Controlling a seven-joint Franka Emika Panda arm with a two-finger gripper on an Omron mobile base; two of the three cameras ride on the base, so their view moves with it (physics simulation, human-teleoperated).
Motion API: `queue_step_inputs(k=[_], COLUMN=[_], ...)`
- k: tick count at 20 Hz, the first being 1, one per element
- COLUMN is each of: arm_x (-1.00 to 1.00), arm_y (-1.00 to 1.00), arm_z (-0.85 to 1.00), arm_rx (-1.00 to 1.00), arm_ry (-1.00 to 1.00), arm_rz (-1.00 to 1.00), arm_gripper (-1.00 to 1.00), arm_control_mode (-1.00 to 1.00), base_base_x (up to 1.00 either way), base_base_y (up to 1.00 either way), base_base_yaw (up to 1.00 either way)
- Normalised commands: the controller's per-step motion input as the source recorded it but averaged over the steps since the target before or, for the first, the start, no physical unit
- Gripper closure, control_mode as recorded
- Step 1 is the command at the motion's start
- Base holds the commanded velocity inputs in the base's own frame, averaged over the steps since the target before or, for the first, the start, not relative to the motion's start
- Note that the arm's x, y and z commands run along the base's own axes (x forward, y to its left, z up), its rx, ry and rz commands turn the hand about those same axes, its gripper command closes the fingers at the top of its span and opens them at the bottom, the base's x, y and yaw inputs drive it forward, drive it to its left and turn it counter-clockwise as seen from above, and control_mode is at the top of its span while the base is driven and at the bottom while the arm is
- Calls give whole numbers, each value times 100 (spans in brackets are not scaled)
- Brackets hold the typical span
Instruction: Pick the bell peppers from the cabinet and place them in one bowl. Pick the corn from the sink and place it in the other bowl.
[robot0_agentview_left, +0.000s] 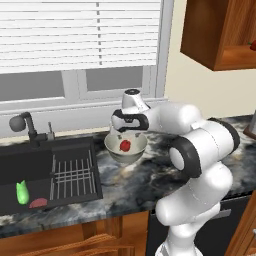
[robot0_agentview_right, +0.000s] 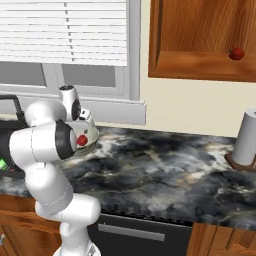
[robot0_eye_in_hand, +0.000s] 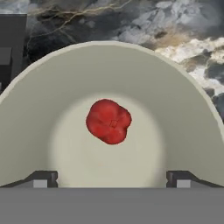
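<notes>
My gripper (robot0_eye_in_hand: 111, 181) hangs open just above the pale grey-beige bowl (robot0_eye_in_hand: 179, 105), its fingertips spread wide and nothing between them. One red bell pepper (robot0_eye_in_hand: 109, 121) lies loose at the bottom of that bowl (robot0_agentview_left: 114, 153), below the gripper (robot0_agentview_left: 127, 134). The second bell pepper (robot0_agentview_right: 236, 53) sits on the shelf board of the reddish-brown wall cabinet (robot0_agentview_right: 200, 65), up at the right. The green corn (robot0_agentview_left: 22, 192) lies in the black sink (robot0_agentview_left: 30, 165) at the left. The red bowl is out of view.
A flat reddish-pink disc (robot0_agentview_left: 38, 202) lies beside the corn. The wire drain rack (robot0_agentview_left: 74, 175) fills the sink's right half, and the black tap (robot0_agentview_left: 25, 124) stands behind. A paper towel roll (robot0_agentview_right: 246, 137) stands at the counter's far right.
</notes>
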Motion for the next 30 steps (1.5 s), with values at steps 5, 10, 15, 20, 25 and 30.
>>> queue_step_inputs(k=[5, 10, 15, 20, 25, 30], arm_x=[-47, -45, -40, -23, -35, -62], arm_y=[-25, -22, -13, -33, -52, -31], arm_z=[41, 44, 44, 27, 13, 18], arm_rx=[0, 0, 0, -1, 0, 0], arm_ry=[0, -1, 0, -1, -8, -13], arm_rz=[0, 0, -6, -2, 0, 0], arm_gripper=[-100, -100, -100, -100, -100, -100], arm_control_mode=[-100, -100, -100, -100, -100, -100], base_base_x=[0, 0, 0, 0, 0, 0], base_base_y=[0, 0, 0, 0, 0, 0], base_base_yaw=[0, 0, 0, 0, 0, 0])
